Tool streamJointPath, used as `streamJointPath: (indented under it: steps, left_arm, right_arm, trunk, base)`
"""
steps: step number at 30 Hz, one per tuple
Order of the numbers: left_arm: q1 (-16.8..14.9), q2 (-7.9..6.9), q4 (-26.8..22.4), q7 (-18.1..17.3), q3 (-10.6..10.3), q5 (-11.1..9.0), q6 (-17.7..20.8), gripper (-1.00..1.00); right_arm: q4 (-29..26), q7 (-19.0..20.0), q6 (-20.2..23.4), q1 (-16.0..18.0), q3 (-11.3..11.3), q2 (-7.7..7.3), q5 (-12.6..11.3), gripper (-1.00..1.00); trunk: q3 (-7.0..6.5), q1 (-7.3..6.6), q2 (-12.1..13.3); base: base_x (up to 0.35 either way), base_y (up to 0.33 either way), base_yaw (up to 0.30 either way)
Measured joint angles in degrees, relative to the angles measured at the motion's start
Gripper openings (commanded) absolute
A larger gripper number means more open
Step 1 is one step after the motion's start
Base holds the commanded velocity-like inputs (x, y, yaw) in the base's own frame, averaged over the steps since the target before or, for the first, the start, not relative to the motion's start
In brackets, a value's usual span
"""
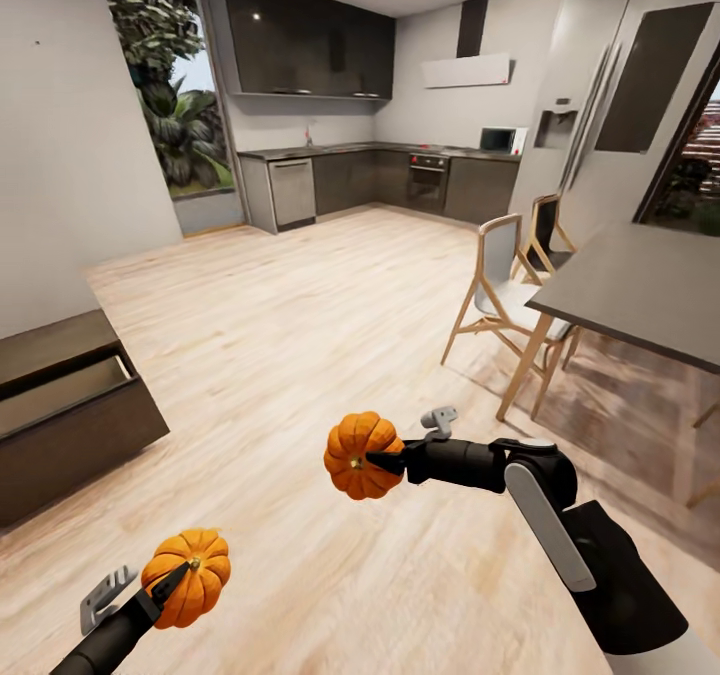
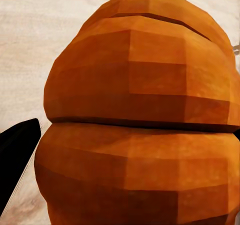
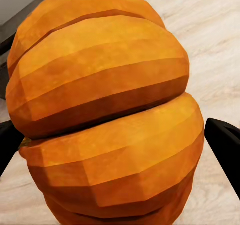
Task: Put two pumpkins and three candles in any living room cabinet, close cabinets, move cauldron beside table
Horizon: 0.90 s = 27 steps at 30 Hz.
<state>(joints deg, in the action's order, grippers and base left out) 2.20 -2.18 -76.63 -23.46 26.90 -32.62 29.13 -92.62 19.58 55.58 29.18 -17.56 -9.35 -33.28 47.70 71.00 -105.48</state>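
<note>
Two bright-orange pumpkins hang above the wooden floor. My left gripper (image 1: 178, 580) is shut on one pumpkin (image 1: 192, 575) at the lower left of the head view; up close that pumpkin (image 2: 140, 125) has a black fingertip (image 2: 17, 155) at its side. My right gripper (image 1: 375, 462) is shut on the other pumpkin (image 1: 358, 452) near the middle, and that pumpkin (image 3: 110, 115) sits between two dark fingertips (image 3: 225, 150). The dark-brown cabinet (image 1: 70, 415) stands at the left with one drawer open, its pale interior showing. Candles, cauldron and the glass-topped table are out of view.
A dark dining table (image 1: 640, 290) with wooden chairs (image 1: 500, 295) stands at the right. The kitchen counter and dark cabinets (image 1: 380, 180) line the far wall. Pale wooden floor (image 1: 300, 335) stretches between me and the kitchen.
</note>
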Motion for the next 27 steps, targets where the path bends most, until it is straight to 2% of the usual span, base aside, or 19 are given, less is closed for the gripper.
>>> streamJointPath:
  steps: [2, 5, 6, 8, 9, 10, 11, 15, 27]
  left_arm:
    - [0.0, -0.01, 0.0, 0.0, 0.0, 0.0, 0.0, -1.00]
    - [-0.1, -0.02, 0.0, 0.0, 0.0, 0.0, 0.0, -1.00]
    - [-0.1, -0.02, 0.0, 0.0, 0.0, 0.0, 0.0, -1.00]
    - [-0.1, -0.02, 0.0, 0.0, 0.0, 0.0, 0.0, -1.00]
    - [-0.1, -0.02, 0.0, 0.0, 0.0, 0.0, 0.0, -1.00]
    - [-0.1, -0.02, 0.0, 0.0, 0.0, 0.1, 0.0, -1.00]
    - [-0.1, -0.02, 0.0, 0.0, 0.0, 0.1, 0.0, -1.00]
    - [-0.1, -0.02, 0.0, 0.0, 0.0, 0.0, 0.1, -1.00]
    - [-0.2, -0.02, 0.1, 0.0, 0.0, 0.1, 0.4, -1.00]
  right_arm:
    - [0.0, -0.1, 0.0, 0.0, 0.0, 0.03, 0.0, -1.00]
    - [0.6, -1.7, 0.0, 0.1, -0.1, 1.74, -0.1, -1.00]
    - [1.8, -4.0, 0.0, 0.1, 0.0, 3.64, 0.2, -1.00]
    - [3.3, -6.9, 0.1, 0.1, 0.1, 5.84, 0.1, -1.00]
    - [4.3, -9.4, 0.2, 0.1, 0.2, 7.51, 0.1, -1.00]
    - [5.0, -11.1, 0.2, 0.1, 0.2, 8.65, 0.1, -1.00]
    - [5.2, -11.7, 0.2, 0.2, 0.3, 9.07, 0.0, -1.00]
    - [5.9, -13.5, 0.3, 0.2, 0.3, 10.20, -0.2, -1.00]
    - [5.4, -14.1, 0.3, 0.0, -0.3, 10.42, -0.2, -1.00]
  trunk:
    - [-0.36, -0.44, 0.8]
    - [-0.90, -1.10, 2.0]
    - [-1.07, -1.31, 2.4]
    - [-1.43, -1.76, 3.2]
    - [-1.61, -1.97, 3.6]
    - [-1.79, -2.19, 4.0]
    - [-1.97, -2.42, 4.4]
    - [-2.69, -3.29, 6.0]
    - [-4.85, -5.93, 10.8]
  base:
    - [0.152, 0.000, 0.288]
    - [0.152, 0.000, 0.288]
    - [0.152, 0.000, 0.288]
    - [0.152, 0.000, 0.288]
    - [0.152, 0.000, 0.288]
    - [0.152, 0.000, 0.288]
    - [0.152, 0.000, 0.288]
    - [0.152, 0.000, 0.288]
    - [0.152, 0.000, 0.288]
